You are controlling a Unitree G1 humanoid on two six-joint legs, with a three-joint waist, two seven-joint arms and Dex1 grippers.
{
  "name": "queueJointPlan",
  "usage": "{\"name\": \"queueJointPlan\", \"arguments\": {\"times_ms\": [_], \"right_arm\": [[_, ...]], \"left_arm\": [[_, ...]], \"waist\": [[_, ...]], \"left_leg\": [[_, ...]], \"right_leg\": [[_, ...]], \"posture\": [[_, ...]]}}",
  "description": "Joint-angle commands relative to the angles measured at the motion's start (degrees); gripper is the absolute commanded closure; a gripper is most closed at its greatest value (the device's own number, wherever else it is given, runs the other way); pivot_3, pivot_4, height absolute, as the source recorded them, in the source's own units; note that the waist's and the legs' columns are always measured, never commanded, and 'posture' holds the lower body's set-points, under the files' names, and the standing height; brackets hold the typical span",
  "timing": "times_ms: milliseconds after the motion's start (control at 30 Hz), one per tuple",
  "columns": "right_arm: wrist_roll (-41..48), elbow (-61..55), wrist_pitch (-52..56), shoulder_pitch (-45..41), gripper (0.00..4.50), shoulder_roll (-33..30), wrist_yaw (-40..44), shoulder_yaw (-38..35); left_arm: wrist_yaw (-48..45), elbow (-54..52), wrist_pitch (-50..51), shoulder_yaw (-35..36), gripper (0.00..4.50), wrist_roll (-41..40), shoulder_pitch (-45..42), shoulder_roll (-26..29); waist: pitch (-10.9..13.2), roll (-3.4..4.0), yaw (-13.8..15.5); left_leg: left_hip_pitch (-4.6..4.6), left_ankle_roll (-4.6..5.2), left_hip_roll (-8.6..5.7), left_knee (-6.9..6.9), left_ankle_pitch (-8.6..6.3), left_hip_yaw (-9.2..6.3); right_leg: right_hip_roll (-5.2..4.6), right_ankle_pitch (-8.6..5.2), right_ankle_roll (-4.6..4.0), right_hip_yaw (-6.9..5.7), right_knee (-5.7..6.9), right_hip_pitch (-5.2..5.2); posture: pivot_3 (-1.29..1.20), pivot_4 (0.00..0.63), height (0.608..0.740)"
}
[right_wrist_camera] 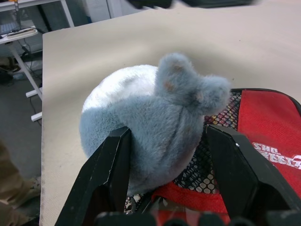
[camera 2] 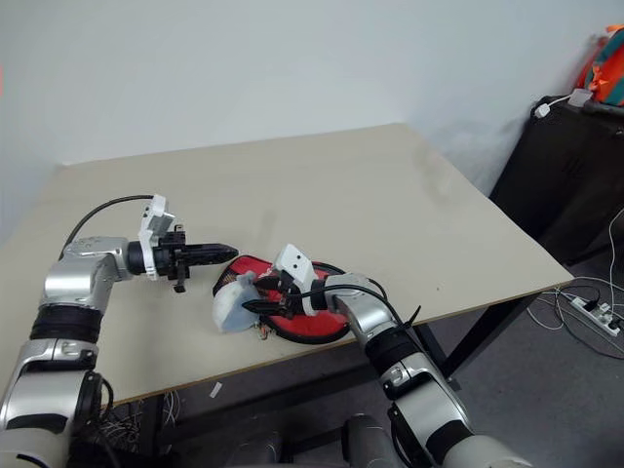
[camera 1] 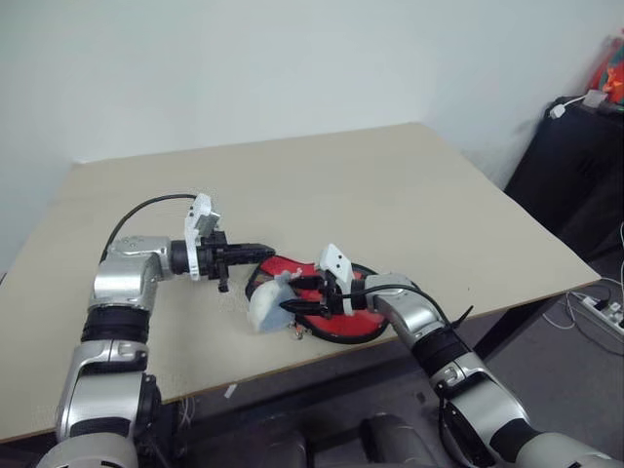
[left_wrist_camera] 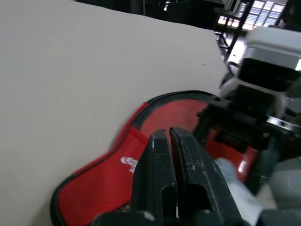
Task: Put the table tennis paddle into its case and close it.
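Lying flat, red black-rimmed case [camera 1: 336,302], seemingly zipped

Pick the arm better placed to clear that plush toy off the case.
Right. The right hand already straddles the grey plush toy, which sits on the case. The left hand is shut, above the case's far edge, beside the toy.

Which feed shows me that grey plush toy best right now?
The right wrist view: the grey plush toy sits close up between the right end effector fingers, ear and fur clear, overlapping the case. Both eye views show it small, overlapping the case's left end; the left wrist view catches only a pale edge.
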Motion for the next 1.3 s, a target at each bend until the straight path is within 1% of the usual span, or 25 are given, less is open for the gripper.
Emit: {"name": "queueJointPlan", "arguments": {"times_ms": [33, 67, 100, 133, 167, 367, 467, 500, 567, 700, 800, 1000, 1200, 1300], "right_arm": [[-0.53, 0.31, -1.07, -1.04, 1.79, 0.07, -0.81, -0.97], [-0.57, 0.51, -1.26, -1.09, 1.79, 0.15, -0.98, -1.03], [-0.6, 0.71, -1.42, -1.15, 1.76, 0.23, -1.1, -1.1], [-0.66, 0.94, -1.59, -1.21, 1.76, 0.34, -1.21, -1.15], [-0.73, 1.17, -1.76, -1.28, 1.76, 0.44, -1.27, -1.2], [-0.89, 2.08, -2.37, -1.57, 1.76, 0.82, -1.38, -1.48], [-0.98, 2.45, -2.6, -1.73, 1.76, 0.97, -1.35, -1.63], [-1.0, 2.55, -2.64, -1.79, 1.76, 1.03, -1.34, -1.68], [-0.98, 2.71, -2.75, -1.93, 1.76, 1.12, -1.35, -1.81], [-0.77, 2.65, -2.76, -1.96, 1.76, 1.1, -1.16, -1.95], [-0.64, 1.95, -2.4, -1.6, 1.76, 0.77, -0.75, -1.9], [-0.69, 1.4, -2.15, -1.02, 1.76, 0.49, -0.4, -1.81], [-0.67, 1.57, -2.2, -1.0, 1.76, 0.6, -0.36, -1.82], [-0.69, 1.7, -2.25, -1.04, 1.76, 0.64, -0.34, -1.83]], "left_arm": [[-2.3, -6.79, 3.37, 0.69, 4.5, -3.39, 1.65, 3.3], [-2.64, -8.05, 4.25, 0.52, 4.5, -3.94, 2.56, 4.06], [-2.98, -8.99, 5.08, 0.33, 4.12, -4.41, 3.37, 4.73], [-3.39, -9.76, 5.7, 0.16, 3.97, -4.82, 4.3, 5.41], [-3.69, -10.41, 6.17, 0.1, 3.73, -5.16, 5.09, 5.91], [-5.05, -15.26, 8.9, -0.86, 1.99, -7.34, 9.48, 7.88], [-4.82, -16.37, 6.76, -2.48, 1.19, -5.79, 11.2, 8.27], [-4.44, -16.37, 5.86, -2.88, 1.02, -5.34, 11.5, 8.25], [-3.67, -16.6, 4.95, -3.86, 0.42, -4.84, 11.75, 7.98], [-1.6, -16.48, 2.46, -5.82, 0.42, -2.92, 11.67, 7.09], [1.12, -13.89, 0.46, -4.99, 0.42, -2.48, 9.42, 5.85], [3.04, -8.49, -3.23, -3.66, 0.42, -1.47, 6.54, 6.27], [1.04, -10.32, -3.64, -5.98, 0.42, -1.37, 8.66, 6.47], [1.26, -10.85, -4.76, -7.66, 0.42, 0.11, 9.57, 6.02]], "waist": [[0.0, 0.01, 0.02], [0.01, 0.02, 0.04], [0.01, 0.02, 0.03], [0.01, 0.02, 0.0], [0.02, 0.04, -0.01], [0.03, 0.04, 0.01], [0.04, 0.06, 0.02], [0.04, 0.06, 0.01], [0.04, 0.06, 0.02], [0.04, 0.07, 0.01], [0.04, 0.08, 0.04], [0.03, 0.07, 0.01], [0.03, 0.08, 0.03], [0.03, 0.07, 0.02]], "left_leg": [[0.02, 0.0, 0.01, 0.0, 0.0, 0.0], [0.03, 0.0, 0.01, 0.0, 0.0, -0.01], [0.04, 0.0, 0.01, 0.0, 0.0, -0.01], [0.04, 0.0, 0.01, 0.0, 0.0, -0.01], [0.06, 0.0, 0.02, 0.0, 0.0, 0.02], [0.09, 0.0, 0.04, -0.01, 0.0, 0.01], [0.12, -0.01, 0.04, -0.01, 0.0, 0.05], [0.11, -0.01, 0.03, -0.01, 0.0, 0.04], [0.11, -0.01, 0.04, -0.01, 0.0, 0.04], [0.12, -0.01, 0.04, -0.01, 0.0, 0.04], [0.12, 0.0, 0.02, -0.01, 0.0, 0.04], [0.13, 0.0, 0.03, -0.02, 0.0, 0.06], [0.12, 0.0, 0.02, -0.02, 0.0, 0.11], [0.12, 0.0, 0.0, -0.02, 0.01, 0.11]], "right_leg": [[0.01, 0.0, 0.0, -0.01, 0.0, 0.0], [0.01, -0.01, -0.01, -0.02, 0.01, 0.01], [0.01, -0.01, -0.02, -0.02, 0.02, 0.02], [0.0, -0.02, -0.03, -0.03, 0.01, 0.02], [0.0, -0.04, -0.06, -0.01, 0.02, 0.02], [0.02, -0.07, -0.11, -0.01, 0.05, 0.02], [0.01, -0.07, -0.12, 0.01, 0.06, 0.01], [0.01, -0.07, -0.12, 0.01, 0.06, 0.02], [0.01, -0.07, -0.12, 0.0, 0.06, 0.01], [0.01, -0.07, -0.12, 0.0, 0.07, 0.02], [0.01, -0.08, -0.12, 0.0, 0.07, 0.02], [0.04, -0.07, -0.12, 0.01, 0.1, 0.0], [0.03, -0.07, -0.12, 0.05, 0.09, 0.0], [0.01, -0.07, -0.12, 0.06, 0.09, 0.01]], "posture": [[0.0, 0.0, 0.74], [0.0, 0.0, 0.74], [0.0, 0.0, 0.74], [0.0, 0.0, 0.74], [0.0, 0.0, 0.74], [0.0, 0.0, 0.74], [0.0, 0.0, 0.74], [0.0, 0.0, 0.74], [0.0, 0.0, 0.74], [0.0, 0.0, 0.74], [0.0, 0.0, 0.74], [0.0, 0.0, 0.74], [0.0, 0.0, 0.74], [0.0, 0.0, 0.74]]}}
